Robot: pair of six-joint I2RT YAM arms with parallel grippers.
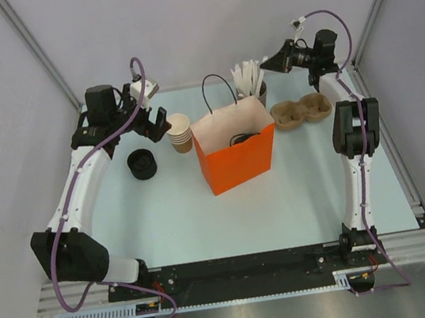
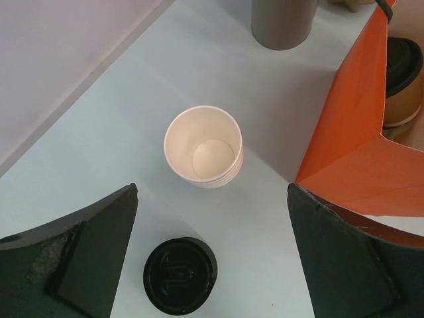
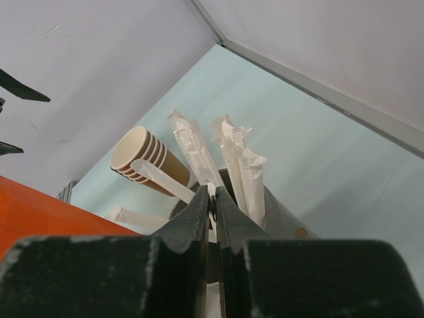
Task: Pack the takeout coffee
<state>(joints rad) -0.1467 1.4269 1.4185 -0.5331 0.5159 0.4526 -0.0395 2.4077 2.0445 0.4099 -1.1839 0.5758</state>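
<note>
The takeout coffee, a tan cup with a black lid (image 2: 401,74), stands inside the orange paper bag (image 1: 237,159); from above only its black lid (image 1: 245,136) shows in the bag's mouth. My left gripper (image 1: 158,127) is open and empty, hovering above the table between the stack of lidless cups (image 2: 203,147) and the stack of black lids (image 2: 180,275), left of the bag (image 2: 354,139). My right gripper (image 1: 265,63) is at the straw holder (image 1: 254,89) behind the bag. In the right wrist view its jaws (image 3: 213,196) are shut on a white paper-wrapped straw (image 3: 225,149).
The cup stack (image 1: 180,132) and lid stack (image 1: 143,164) stand left of the bag. A brown pulp cup carrier lies at the back right. The grey holder (image 2: 283,23) holds several wrapped straws. Walls close in on both sides and at the back.
</note>
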